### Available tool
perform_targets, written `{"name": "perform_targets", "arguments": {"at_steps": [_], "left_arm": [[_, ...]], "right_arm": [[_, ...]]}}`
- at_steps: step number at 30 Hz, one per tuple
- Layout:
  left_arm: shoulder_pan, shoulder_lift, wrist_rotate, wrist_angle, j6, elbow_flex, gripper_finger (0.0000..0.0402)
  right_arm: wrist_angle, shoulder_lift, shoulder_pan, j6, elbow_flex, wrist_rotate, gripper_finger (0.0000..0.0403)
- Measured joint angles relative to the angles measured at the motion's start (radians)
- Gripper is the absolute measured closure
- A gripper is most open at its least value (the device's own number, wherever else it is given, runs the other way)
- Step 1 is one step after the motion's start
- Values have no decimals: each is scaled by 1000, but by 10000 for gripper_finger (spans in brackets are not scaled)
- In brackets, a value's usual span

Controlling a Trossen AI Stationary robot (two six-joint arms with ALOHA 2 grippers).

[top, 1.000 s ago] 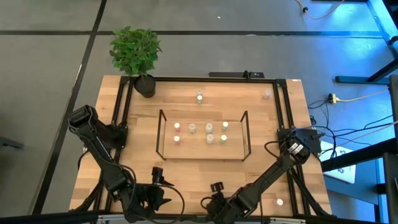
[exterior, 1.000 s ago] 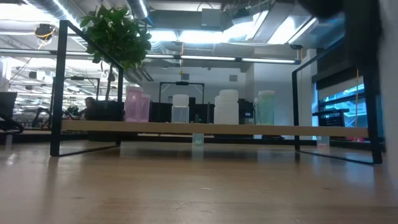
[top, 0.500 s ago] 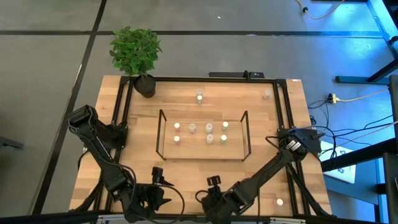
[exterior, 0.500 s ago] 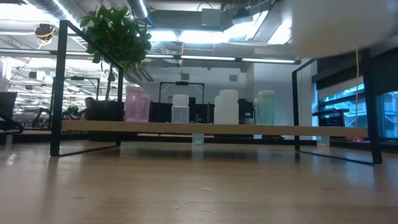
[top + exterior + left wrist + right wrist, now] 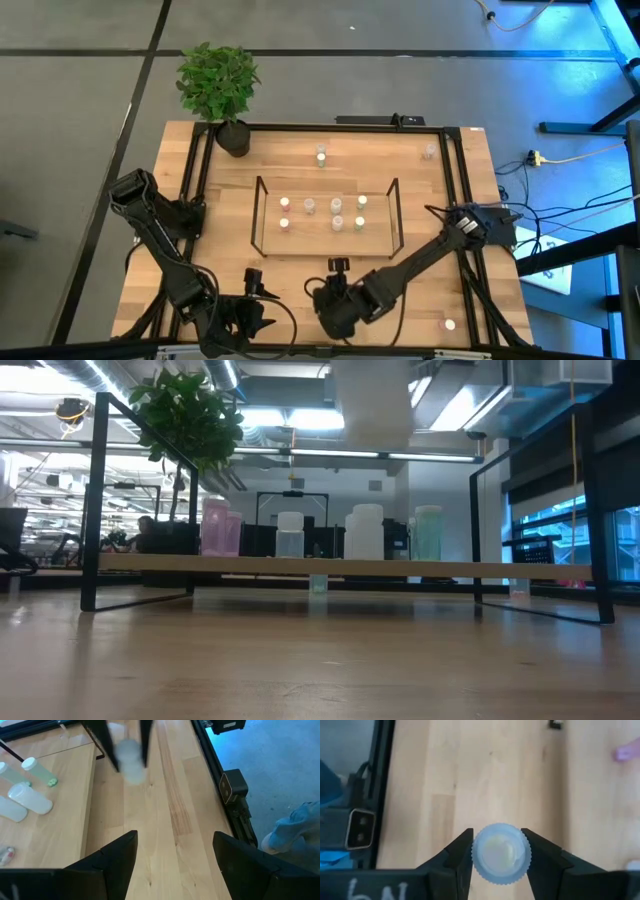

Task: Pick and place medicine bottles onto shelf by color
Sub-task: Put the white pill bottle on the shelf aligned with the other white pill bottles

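Blurred in the left wrist view: a pale bottle between two dark fingers, tint unreadable. Cut off by the top edge in the low view: a whitish cylinder. Big enough from above to tell colours apart: bottles on the shelf. Hidden below its ribbed cap in the right wrist view: bottle body.

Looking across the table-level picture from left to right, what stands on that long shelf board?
On the shelf, left to right: a pink bottle, a clear bottle, a broad whitish bottle, then a pale green bottle.
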Motion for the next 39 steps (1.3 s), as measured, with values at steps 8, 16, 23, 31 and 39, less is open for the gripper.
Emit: {"name": "perform_targets", "arguments": {"at_steps": [8,16,23,31,39], "left_arm": [[0,0,0,0,0,0,149],[0,0,0,0,0,0,149],[0,0,0,0,0,0,149],[0,0,0,0,0,0,149],[0,0,0,0,0,0,149]], "right_arm": [[1,-74,-48,-58,0,-23,256],[-33,-86,-55,-68,1,5,256],[-47,-87,-57,-22,1,17,256],[-51,-87,-57,-27,1,18,256],[-48,-87,-59,-27,0,19,256]]}}
